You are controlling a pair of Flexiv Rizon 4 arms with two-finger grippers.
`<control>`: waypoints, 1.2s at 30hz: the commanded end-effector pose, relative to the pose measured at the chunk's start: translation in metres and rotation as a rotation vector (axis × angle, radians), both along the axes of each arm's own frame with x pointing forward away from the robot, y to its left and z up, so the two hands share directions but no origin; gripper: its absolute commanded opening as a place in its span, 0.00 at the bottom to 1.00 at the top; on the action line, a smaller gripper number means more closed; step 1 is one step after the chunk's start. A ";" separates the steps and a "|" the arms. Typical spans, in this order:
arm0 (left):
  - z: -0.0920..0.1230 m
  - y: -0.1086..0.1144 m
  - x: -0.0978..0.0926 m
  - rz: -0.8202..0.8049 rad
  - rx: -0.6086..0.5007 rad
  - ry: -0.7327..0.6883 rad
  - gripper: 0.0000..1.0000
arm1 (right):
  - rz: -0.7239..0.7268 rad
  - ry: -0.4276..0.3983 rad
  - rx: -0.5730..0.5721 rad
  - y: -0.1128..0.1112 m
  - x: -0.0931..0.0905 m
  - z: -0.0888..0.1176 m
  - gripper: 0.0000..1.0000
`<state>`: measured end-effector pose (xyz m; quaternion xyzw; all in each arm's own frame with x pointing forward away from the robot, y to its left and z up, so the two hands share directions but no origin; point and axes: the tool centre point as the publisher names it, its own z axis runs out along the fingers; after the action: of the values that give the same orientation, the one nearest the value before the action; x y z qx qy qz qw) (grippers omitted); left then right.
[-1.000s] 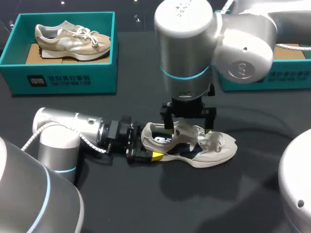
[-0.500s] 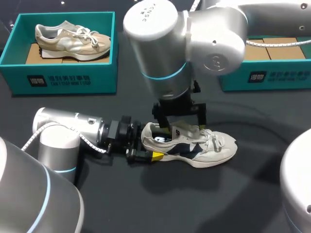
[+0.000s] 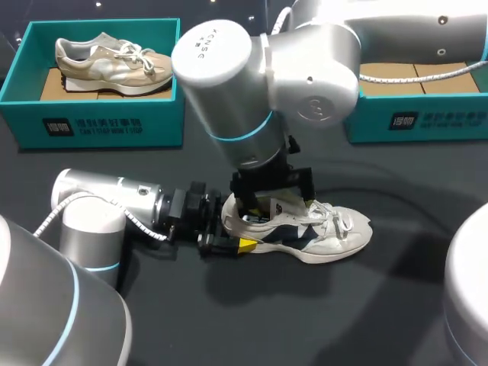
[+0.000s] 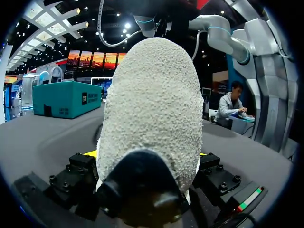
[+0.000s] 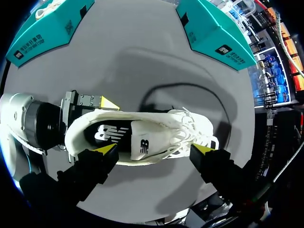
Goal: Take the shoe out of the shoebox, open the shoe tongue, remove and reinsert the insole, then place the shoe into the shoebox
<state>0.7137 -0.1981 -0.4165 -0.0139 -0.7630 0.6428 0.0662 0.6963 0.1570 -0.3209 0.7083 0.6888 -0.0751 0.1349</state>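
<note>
The shoe (image 3: pixel 297 232) lies out of its box on the dark table, upright on its sole. The heel is wedged between the fingers of the left pincer (image 4: pixel 148 159), which comes in low along the table and is clamped on it from both sides. The right pincer (image 5: pixel 156 148) hangs directly over the shoe with its fingers spread wide and nothing gripped. One yellow tip stands at the collar's edge, beside the heel opening; the other stands out by the laces (image 5: pixel 190 126). Whether the heel-side tip touches the collar cannot be told. I judge the work to be at the tongue-and-insole step, with removal from the box done and the insole (image 5: pixel 107 133) not yet lifted. The next move calls for the right pincer to come down into the opening between its tips and pinch the tongue (image 5: pixel 142 142), or the insole's rear edge, while the left pincer steadies the heel. The shoe is off-white with navy side panels and loosened laces that bunch up toward the toe. Its tongue lies flat over the throat, and the dark insole with a pale logo sits bare below the right pincer. A teal shoebox (image 3: pixel 427 122) stands well beyond the right pincer.
</note>
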 end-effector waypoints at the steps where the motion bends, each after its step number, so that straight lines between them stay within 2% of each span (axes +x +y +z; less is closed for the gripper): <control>1: -0.001 0.001 0.000 0.001 0.000 0.000 0.00 | -0.198 -0.082 -0.246 0.008 -0.008 -0.009 1.00; 19: -0.001 0.001 0.000 0.001 0.000 0.000 0.00 | -0.235 -0.126 -0.314 -0.001 0.000 -0.028 1.00; 22: -0.001 0.001 0.000 0.001 0.000 0.000 0.00 | -0.244 -0.129 -0.310 -0.007 0.001 -0.030 0.97; 27: -0.001 0.001 0.000 0.001 0.000 0.000 0.00 | -0.267 -0.137 -0.306 -0.018 0.003 -0.031 0.82; 32: -0.001 0.001 0.000 0.001 0.000 0.000 0.00 | -0.278 -0.144 -0.302 -0.024 0.003 -0.028 0.50; 36: -0.001 0.001 0.000 0.001 0.000 0.000 0.00 | -0.276 -0.146 -0.300 -0.026 0.002 -0.024 0.45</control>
<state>0.7137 -0.1982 -0.4165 -0.0139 -0.7630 0.6428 0.0662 0.7047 0.1276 -0.3458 0.6591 0.6904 -0.1834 0.2351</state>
